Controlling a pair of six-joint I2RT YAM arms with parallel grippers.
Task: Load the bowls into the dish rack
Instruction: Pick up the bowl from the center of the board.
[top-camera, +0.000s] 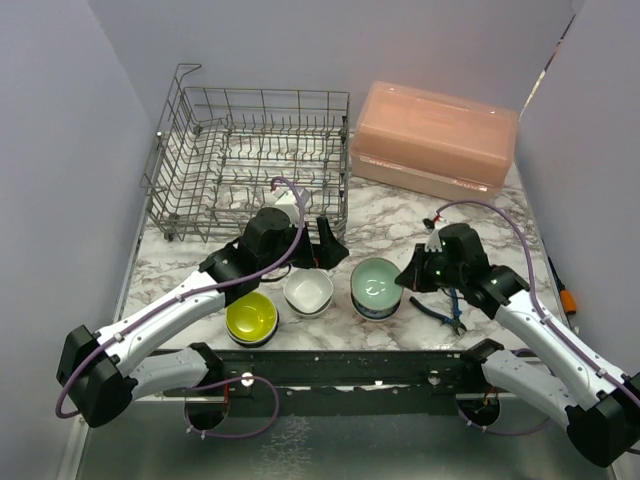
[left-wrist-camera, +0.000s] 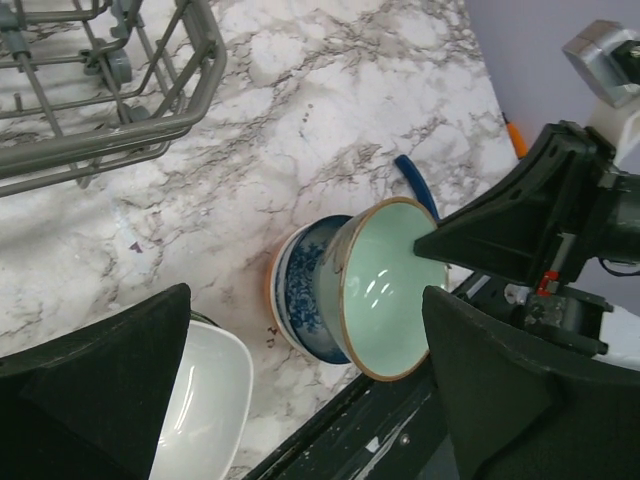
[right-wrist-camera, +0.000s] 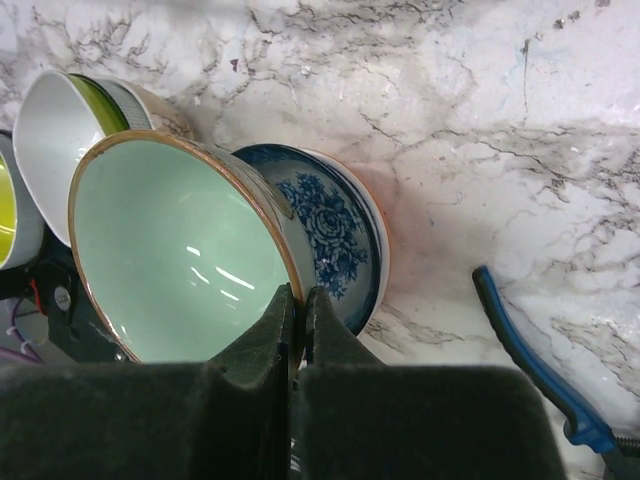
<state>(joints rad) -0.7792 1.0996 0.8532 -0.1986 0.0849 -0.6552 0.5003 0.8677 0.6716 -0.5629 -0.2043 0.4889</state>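
Low in the centre of the top view, the lime-yellow bowl (top-camera: 251, 315), white bowl (top-camera: 308, 290) and pale teal bowl (top-camera: 377, 285) sit unloaded. Our right gripper (right-wrist-camera: 297, 300) is pinched on the teal rim; that bowl leans tilted in a blue-patterned bowl (right-wrist-camera: 335, 235). Our left gripper (left-wrist-camera: 305, 385) hangs spread wide, empty. Upper left, the dish rack (top-camera: 262, 97) shows no bowls; we judge nearly all loading remains.

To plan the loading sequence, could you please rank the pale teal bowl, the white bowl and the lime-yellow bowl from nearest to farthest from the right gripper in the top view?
1. the pale teal bowl: right end of the row, its rim pinched by the right gripper.
2. the white bowl: middle of the row.
3. the lime-yellow bowl: left end of the row.
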